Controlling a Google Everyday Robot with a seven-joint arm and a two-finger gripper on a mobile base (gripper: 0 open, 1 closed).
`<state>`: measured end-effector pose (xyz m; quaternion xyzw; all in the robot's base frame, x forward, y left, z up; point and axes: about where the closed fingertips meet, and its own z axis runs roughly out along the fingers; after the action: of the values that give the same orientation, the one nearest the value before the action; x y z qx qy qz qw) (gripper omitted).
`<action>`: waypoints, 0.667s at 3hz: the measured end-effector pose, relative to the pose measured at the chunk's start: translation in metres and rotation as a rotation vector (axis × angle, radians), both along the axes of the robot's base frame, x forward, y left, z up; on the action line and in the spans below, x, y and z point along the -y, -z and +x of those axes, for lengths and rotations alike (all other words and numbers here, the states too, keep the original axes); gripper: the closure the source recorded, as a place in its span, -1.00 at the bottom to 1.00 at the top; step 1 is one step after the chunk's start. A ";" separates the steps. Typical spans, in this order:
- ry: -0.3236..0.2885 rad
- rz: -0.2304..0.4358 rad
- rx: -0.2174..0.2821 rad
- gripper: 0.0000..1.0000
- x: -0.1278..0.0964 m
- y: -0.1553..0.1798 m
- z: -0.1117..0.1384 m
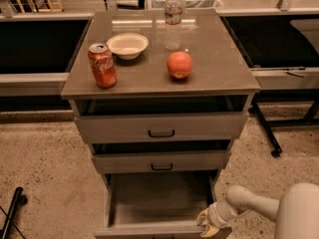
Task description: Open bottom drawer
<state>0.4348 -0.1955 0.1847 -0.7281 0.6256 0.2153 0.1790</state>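
The bottom drawer (159, 203) of the grey cabinet is pulled well out, and its empty inside shows. Its front panel (149, 230) runs along the lower edge of the camera view and its handle is out of view. My gripper (209, 223) sits at the drawer's front right corner, at the end of my white arm (249, 203) that reaches in from the lower right. The middle drawer (160, 162) and the top drawer (160, 127) each stand slightly out, each with a dark handle.
On the cabinet top (214, 68) stand a red soda can (102, 65), a white bowl (127, 45), a water bottle (173, 20) and an orange fruit (179, 64). A black table leg with a caster (266, 131) stands to the right. A dark object (12, 213) lies on the floor at lower left.
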 end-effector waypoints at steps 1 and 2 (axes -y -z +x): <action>-0.018 0.012 0.027 0.22 -0.003 -0.019 -0.001; -0.049 0.023 0.083 -0.10 -0.010 -0.051 -0.001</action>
<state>0.4337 -0.1854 0.2356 -0.7493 0.5972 0.1966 0.2078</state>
